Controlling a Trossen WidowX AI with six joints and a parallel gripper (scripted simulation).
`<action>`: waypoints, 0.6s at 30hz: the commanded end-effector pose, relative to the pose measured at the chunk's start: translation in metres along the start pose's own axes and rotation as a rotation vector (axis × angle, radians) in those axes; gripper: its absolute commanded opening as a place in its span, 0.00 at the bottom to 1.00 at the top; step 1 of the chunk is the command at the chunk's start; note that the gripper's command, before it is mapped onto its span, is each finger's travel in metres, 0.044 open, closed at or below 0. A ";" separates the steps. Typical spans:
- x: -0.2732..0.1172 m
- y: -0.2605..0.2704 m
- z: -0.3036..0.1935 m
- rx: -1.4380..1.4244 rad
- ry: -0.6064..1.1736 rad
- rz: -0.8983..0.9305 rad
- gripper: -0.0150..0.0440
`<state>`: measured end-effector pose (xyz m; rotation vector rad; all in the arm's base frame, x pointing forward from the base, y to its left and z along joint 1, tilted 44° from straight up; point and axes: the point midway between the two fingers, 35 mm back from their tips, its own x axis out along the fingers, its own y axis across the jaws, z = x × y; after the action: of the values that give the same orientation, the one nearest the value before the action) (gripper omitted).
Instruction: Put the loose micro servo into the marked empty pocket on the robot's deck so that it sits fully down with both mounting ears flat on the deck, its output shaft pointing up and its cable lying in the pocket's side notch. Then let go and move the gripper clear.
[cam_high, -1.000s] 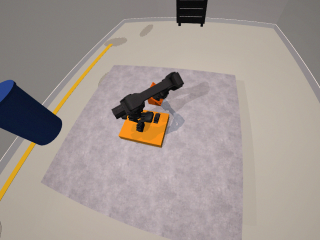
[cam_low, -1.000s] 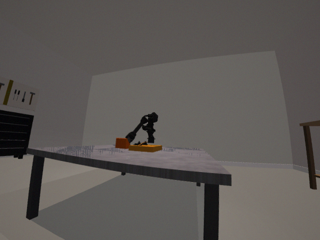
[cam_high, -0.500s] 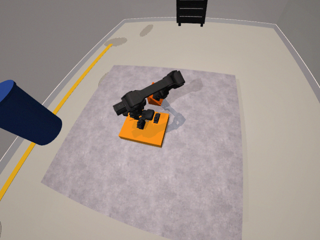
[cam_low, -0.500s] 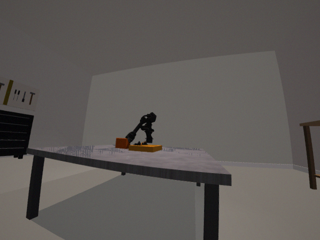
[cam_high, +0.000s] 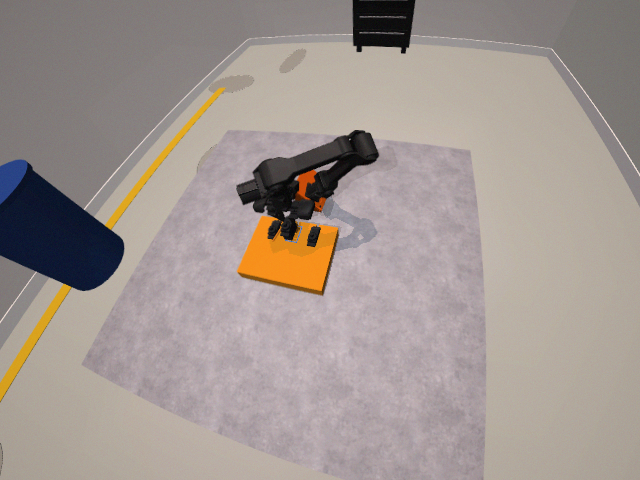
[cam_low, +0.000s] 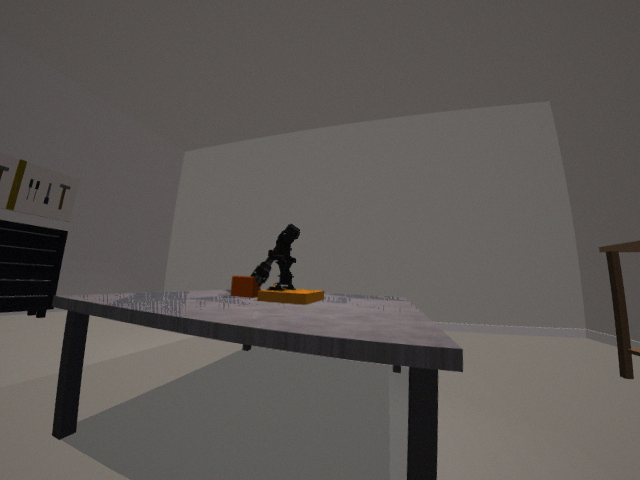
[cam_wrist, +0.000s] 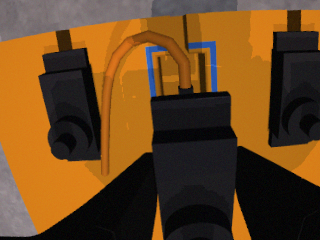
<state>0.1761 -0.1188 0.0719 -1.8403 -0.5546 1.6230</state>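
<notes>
My gripper (cam_high: 287, 222) (cam_wrist: 193, 159) is shut on the loose black micro servo (cam_high: 288, 229) (cam_wrist: 191, 117), with a finger on each side. The servo is above the orange deck (cam_high: 284, 268) (cam_low: 297, 297) (cam_wrist: 50, 195); its exact height is unclear. Its round shaft end faces the wrist camera. In the wrist view the blue-marked pocket (cam_wrist: 214, 67) lies just beyond the servo's cable end, its near part hidden. A thin dark notch (cam_wrist: 185, 30) runs from its far side. The orange cable (cam_wrist: 106, 115) loops left from the servo and bends back towards the gripper.
One seated servo (cam_high: 273, 229) (cam_wrist: 65, 105) stands left of the pocket, close to the cable; another seated servo (cam_high: 313, 236) (cam_wrist: 295, 85) stands right. An orange-red block (cam_high: 308, 180) (cam_low: 243, 286) is behind the deck, near the arm. The deck rests on the grey table (cam_high: 361, 335) (cam_low: 310, 322).
</notes>
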 end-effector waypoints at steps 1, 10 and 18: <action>-0.001 -0.001 0.018 -0.001 0.003 0.005 0.25; 0.006 0.000 0.017 -0.001 0.003 0.005 0.25; 0.018 0.000 0.017 -0.002 0.003 0.005 0.25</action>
<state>0.1612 -0.1075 0.0612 -1.8442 -0.5556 1.6292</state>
